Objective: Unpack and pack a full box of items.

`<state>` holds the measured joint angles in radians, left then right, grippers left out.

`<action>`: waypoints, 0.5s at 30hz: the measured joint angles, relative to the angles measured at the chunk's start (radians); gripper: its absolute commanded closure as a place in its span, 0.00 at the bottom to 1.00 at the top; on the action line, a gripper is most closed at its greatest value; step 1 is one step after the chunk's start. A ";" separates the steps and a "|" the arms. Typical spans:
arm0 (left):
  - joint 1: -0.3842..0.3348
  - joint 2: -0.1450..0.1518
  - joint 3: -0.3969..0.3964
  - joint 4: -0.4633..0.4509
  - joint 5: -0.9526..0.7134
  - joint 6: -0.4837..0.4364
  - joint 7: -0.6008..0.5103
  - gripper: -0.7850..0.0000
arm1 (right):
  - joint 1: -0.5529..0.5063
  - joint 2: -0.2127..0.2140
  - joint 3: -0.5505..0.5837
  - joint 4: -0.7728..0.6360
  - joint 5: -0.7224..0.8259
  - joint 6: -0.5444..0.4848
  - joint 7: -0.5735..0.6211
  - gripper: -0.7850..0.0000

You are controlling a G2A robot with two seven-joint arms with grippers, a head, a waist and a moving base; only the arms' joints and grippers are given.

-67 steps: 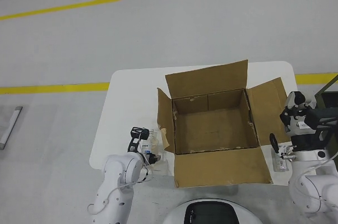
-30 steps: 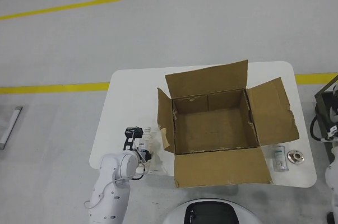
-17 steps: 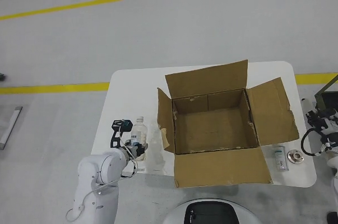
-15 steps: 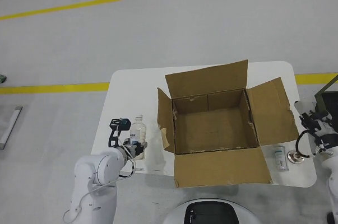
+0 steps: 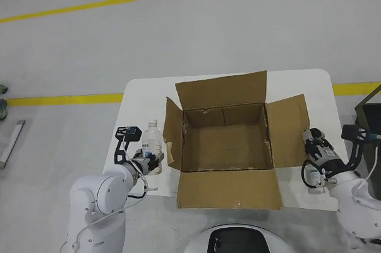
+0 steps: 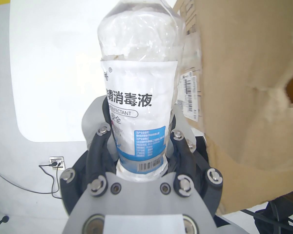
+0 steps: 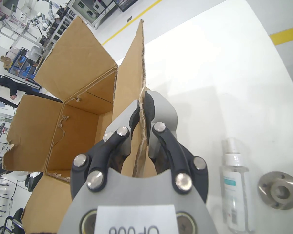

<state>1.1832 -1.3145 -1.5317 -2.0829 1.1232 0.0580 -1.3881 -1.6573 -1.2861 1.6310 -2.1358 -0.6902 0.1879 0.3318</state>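
Note:
An open, empty cardboard box (image 5: pixel 228 190) stands in the middle of the white table (image 5: pixel 146 101). My left gripper (image 5: pixel 146 157) is shut on the lower body of a clear disinfectant bottle (image 5: pixel 152 140), held tilted just left of the box's left flap. In the left wrist view the bottle (image 6: pixel 136 62) rises from between the fingers (image 6: pixel 101 137), with the flap (image 6: pixel 234 74) close beside it. My right gripper (image 7: pixel 142 109) is shut on the edge of the box's right flap (image 7: pixel 131 74); from above it sits at that flap's outer edge (image 5: pixel 313 142).
A small spray bottle (image 7: pixel 235 186) lies on the table beside a round metal flange (image 7: pixel 278 192), just on the near side of the right gripper. A dark cabinet (image 5: pixel 373 117) stands past the table's right edge. Bare table lies behind the box.
The right arm came in from beyond the table's right edge and closed on the right flap. The box has slid left. The left arm lifted the bottle.

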 measured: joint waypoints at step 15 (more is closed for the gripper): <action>-0.122 0.020 -0.085 -0.027 0.060 0.061 0.017 1.00 | 0.005 -0.008 -0.128 -0.007 -0.074 0.054 -0.030 1.00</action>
<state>1.0614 -1.2949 -1.6167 -2.1095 1.1834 0.1192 -1.3711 -1.6520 -1.2941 1.5027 -2.1425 -0.7647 0.2417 0.3017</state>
